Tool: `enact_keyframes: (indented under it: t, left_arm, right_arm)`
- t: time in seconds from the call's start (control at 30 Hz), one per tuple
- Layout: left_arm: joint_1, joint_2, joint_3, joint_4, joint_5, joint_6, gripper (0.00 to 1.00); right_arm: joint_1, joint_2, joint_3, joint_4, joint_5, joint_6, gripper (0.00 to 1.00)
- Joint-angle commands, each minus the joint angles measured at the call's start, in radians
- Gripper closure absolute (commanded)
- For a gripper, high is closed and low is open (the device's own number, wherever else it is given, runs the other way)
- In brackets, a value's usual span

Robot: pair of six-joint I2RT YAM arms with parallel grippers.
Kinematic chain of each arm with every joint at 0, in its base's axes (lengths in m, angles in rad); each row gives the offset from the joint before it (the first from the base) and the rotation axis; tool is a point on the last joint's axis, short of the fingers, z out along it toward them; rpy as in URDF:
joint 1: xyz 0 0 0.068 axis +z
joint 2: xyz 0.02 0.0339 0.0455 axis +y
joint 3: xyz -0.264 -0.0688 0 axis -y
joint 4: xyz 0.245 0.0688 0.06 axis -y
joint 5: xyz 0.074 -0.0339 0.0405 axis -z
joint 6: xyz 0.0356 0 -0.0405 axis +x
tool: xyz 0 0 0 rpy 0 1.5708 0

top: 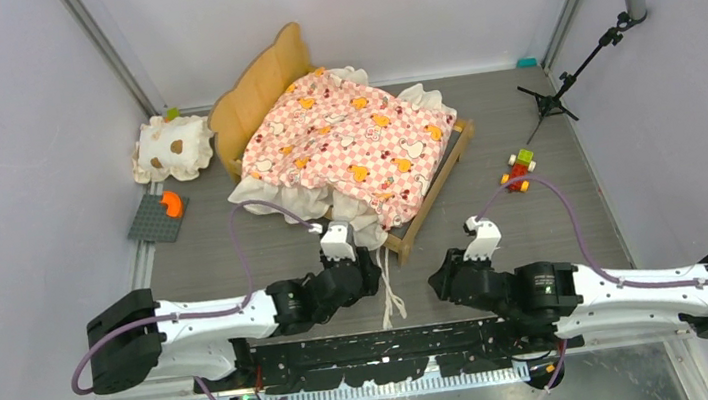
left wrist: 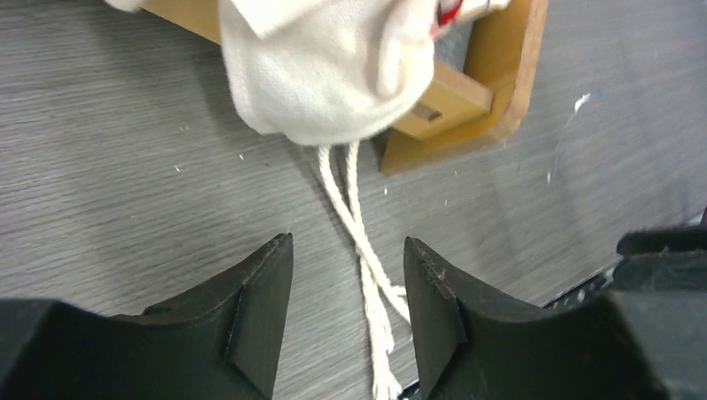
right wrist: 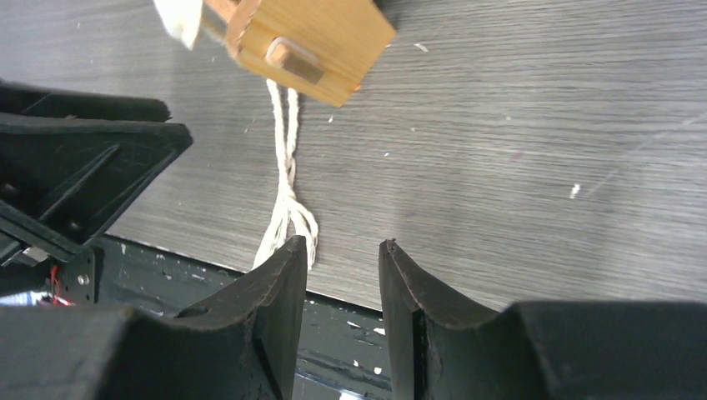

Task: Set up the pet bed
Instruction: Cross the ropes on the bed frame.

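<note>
The bed [top: 354, 150] sat angled on the worktop [top: 197, 268], its near corner just ahead of the left gripper [top: 336, 237] and right gripper [top: 482, 236], both spread and empty. Probably best to pinch the cords, not the overhanging ruffle, and tug gently.

pet bed [top: 353, 140] blocks ahead, cords [top: 391, 291] trailing near

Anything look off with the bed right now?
Yes. The mattress sits askew on the frame, its ruffle spilling over the near corner, and cords trail loose on the table. The pillow lies off the frame.
</note>
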Motion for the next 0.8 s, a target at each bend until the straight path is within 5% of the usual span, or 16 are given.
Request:
enact_keyframes:
  t: [0.0,0.17,0.43,0.77]
  left_arm:
    - [0.01,0.0,-0.035,0.156,0.155,0.175,0.47]
    - [-0.005,0.03,-0.068,0.244,0.349,0.228,0.5]
    - [-0.171,0.12,-0.034,0.128,0.099,0.136,0.53]
    - [-0.183,0.25,0.011,0.077,0.021,0.069,0.55]
  right_arm:
    - [0.004,0.05,-0.022,0.202,-0.063,-0.147,0.58]
    - [0.003,0.153,0.005,0.263,-0.085,-0.201,0.58]
    - [0.003,0.143,0.034,0.187,0.013,-0.131,0.6]
    - [0.004,-0.028,-0.029,0.181,0.042,-0.099,0.6]
